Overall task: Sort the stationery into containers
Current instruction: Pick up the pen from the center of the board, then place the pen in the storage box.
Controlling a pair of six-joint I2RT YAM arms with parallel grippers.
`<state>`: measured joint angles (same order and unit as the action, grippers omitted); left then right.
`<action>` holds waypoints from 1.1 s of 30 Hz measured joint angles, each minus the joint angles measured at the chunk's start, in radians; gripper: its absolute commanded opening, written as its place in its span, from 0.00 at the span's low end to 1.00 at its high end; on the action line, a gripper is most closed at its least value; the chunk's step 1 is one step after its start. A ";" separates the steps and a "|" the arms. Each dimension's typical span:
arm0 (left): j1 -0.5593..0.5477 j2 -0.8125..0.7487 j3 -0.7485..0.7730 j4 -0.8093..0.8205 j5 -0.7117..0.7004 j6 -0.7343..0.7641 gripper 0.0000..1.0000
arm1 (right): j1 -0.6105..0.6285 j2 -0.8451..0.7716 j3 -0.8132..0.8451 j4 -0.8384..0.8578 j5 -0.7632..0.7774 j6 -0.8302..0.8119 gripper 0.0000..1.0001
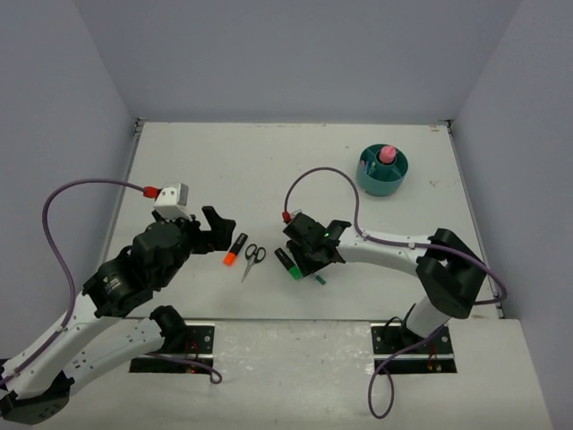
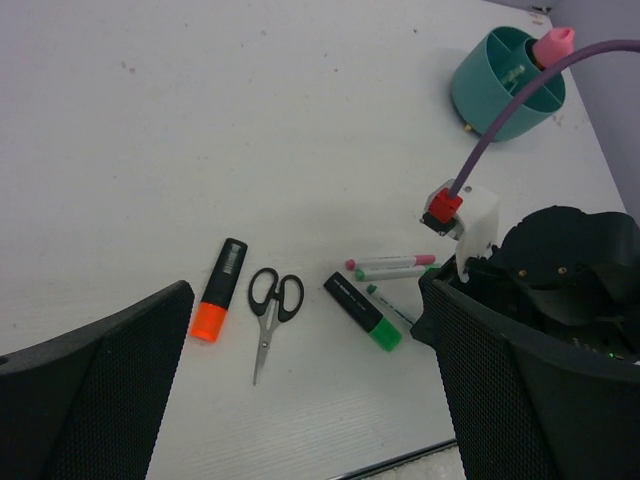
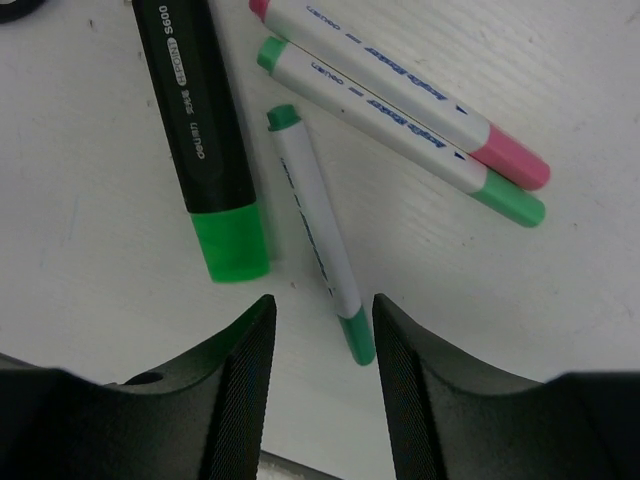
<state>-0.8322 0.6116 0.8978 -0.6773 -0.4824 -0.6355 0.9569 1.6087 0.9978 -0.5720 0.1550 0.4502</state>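
The worktop (image 3: 570, 290) is matt white and faintly scuffed, the green highlighter (image 3: 195, 130) glossy black plastic, the scissors (image 2: 266, 325) metal-bladed, the teal organizer (image 2: 488, 90) smooth plastic.

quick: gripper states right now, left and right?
Left gripper: open, holding nothing.
Right gripper: partly open, jaws either side of the thin green pen at its end, not gripping it yet.

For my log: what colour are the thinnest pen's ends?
Green at both ends, white barrel. The thinnest pen shows best in the right wrist view.
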 measured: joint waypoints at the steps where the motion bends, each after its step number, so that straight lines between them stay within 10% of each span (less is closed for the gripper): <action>1: 0.000 0.003 -0.007 0.000 0.001 0.003 1.00 | 0.005 0.029 0.013 0.001 0.005 -0.003 0.43; 23: 0.000 0.016 -0.047 0.000 0.037 0.027 1.00 | 0.069 0.082 0.023 -0.055 0.012 -0.008 0.00; 33: 0.000 -0.001 -0.171 0.275 0.264 -0.050 1.00 | 0.110 -0.448 -0.061 -0.007 -0.036 0.002 0.00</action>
<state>-0.8322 0.6103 0.7264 -0.4021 -0.2189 -0.6852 1.0669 1.1609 0.9370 -0.5794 0.1195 0.4522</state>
